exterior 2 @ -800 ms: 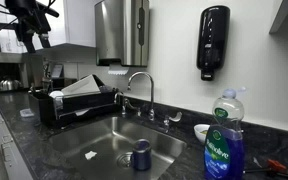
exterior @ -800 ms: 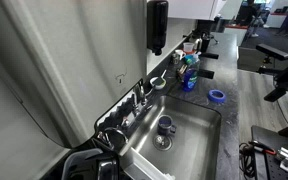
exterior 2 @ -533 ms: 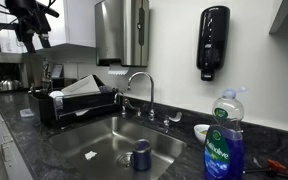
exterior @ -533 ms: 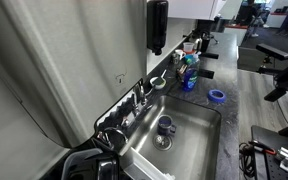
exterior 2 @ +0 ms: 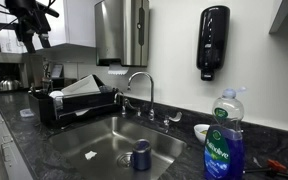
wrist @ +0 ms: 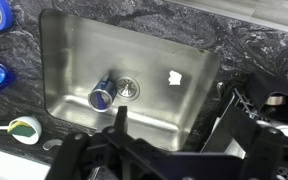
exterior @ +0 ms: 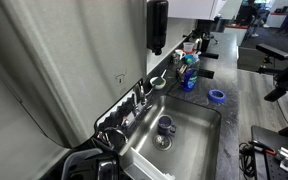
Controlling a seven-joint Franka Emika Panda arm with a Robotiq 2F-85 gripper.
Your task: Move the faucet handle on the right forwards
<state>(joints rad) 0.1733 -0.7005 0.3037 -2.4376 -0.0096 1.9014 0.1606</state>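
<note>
The faucet handle [exterior 2: 171, 118] is a small chrome lever to the right of the curved spout [exterior 2: 139, 85], behind the steel sink [exterior 2: 94, 132]. A matching handle [exterior 2: 125, 101] sits to the left of the spout. In the wrist view my gripper [wrist: 174, 128] is open and empty, its dark fingers spread wide, high above the sink basin [wrist: 74, 45]. The handles are mostly hidden behind the gripper body there. In an exterior view my arm [exterior 2: 29, 22] hangs high at the far left, well away from the faucet.
A blue cup [exterior 2: 141, 154] and a white scrap [exterior 2: 90, 155] lie in the basin by the drain. A black dish rack [exterior 2: 79, 100] stands left of the sink. A blue soap bottle [exterior 2: 224, 142] and a small bowl [exterior 2: 201, 131] stand to the right, and a soap dispenser [exterior 2: 213, 42] hangs on the wall.
</note>
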